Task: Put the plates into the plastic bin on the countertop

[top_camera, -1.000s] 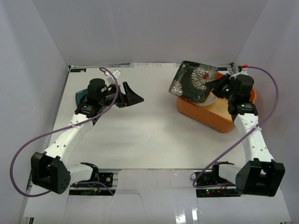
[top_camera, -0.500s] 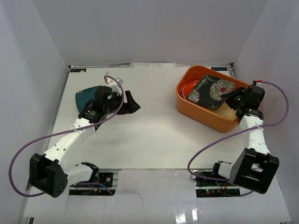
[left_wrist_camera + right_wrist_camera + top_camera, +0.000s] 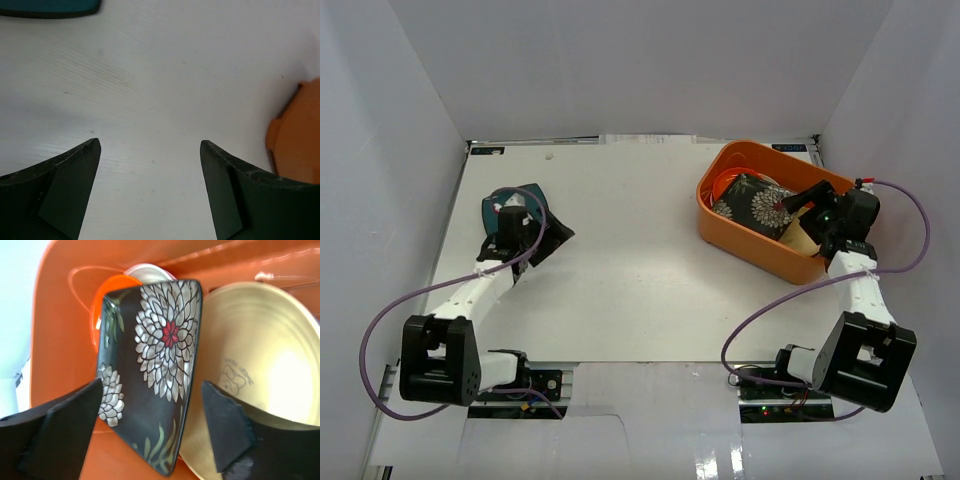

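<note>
One teal plate [image 3: 492, 207] is being shown on the counter [image 3: 640, 270] beside the left claw [image 3: 149, 145], spread, empty | stiff, slick, breakable, judged best gripped at rim | right claw [image 3: 150, 385] being held spread above flowered plate [image 3: 155, 365] in bin [image 3: 760, 250]

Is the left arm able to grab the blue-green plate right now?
Probably yes. The left gripper is open, and the teal plate lies on the bare countertop nearby, off to one side of its fingers, with nothing between them. It may need to turn a little toward it.
</note>
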Robot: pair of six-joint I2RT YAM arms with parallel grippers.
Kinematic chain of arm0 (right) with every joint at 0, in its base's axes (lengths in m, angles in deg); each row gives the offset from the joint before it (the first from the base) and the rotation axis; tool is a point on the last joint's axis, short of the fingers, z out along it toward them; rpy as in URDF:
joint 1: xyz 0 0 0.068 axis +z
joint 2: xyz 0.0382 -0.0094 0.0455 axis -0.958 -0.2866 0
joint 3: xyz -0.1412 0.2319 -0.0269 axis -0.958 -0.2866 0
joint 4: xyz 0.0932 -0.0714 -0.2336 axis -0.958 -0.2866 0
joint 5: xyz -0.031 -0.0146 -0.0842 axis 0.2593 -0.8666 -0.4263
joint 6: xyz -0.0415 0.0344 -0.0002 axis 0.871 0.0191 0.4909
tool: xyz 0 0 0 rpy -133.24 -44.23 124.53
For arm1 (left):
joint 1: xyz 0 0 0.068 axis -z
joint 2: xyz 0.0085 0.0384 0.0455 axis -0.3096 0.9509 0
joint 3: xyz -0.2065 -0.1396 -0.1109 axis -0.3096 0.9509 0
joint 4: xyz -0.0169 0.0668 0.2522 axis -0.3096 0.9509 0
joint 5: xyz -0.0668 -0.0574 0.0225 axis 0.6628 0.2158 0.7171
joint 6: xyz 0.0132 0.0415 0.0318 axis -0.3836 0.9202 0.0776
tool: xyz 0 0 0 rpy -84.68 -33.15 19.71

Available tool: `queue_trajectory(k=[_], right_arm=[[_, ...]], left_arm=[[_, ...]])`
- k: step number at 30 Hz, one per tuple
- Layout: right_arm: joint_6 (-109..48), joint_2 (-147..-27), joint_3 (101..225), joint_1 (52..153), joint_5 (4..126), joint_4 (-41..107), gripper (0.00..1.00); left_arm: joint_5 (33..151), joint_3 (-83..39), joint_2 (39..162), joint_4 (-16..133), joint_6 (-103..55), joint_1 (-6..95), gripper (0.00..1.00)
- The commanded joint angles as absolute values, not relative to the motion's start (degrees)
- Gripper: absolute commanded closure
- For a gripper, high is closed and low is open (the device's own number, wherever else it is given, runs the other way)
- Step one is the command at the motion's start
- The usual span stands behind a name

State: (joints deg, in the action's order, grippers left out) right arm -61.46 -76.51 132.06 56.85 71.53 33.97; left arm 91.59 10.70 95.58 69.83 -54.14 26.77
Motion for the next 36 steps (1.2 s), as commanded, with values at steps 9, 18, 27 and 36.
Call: queue_trajectory(k=[9,18,27,36], right_arm=[[-56.3,-61.1,132.1,61.3,68.3,36.4,0.13],[-53.6,-55.6,127.8,79.4,69.8,38.0,0.23],[-56.0,-54.9,122.9,89.5,74.8,44.7,0.28],[-55.5,-57.8,122.0,97.9,71.8,47.5,0.28]], left_arm=[[80.9,17.5,94.7,63.2,-65.2,9.7,0.09],[86.3,18.7,99.9,53.9,-67.0,-0.9,0.11],[103.6,16.4,115.0,43.0,-64.6,-11.0,0.17],[108.7,11.8,127.5,35.6,-64.8,-11.1,0.38]])
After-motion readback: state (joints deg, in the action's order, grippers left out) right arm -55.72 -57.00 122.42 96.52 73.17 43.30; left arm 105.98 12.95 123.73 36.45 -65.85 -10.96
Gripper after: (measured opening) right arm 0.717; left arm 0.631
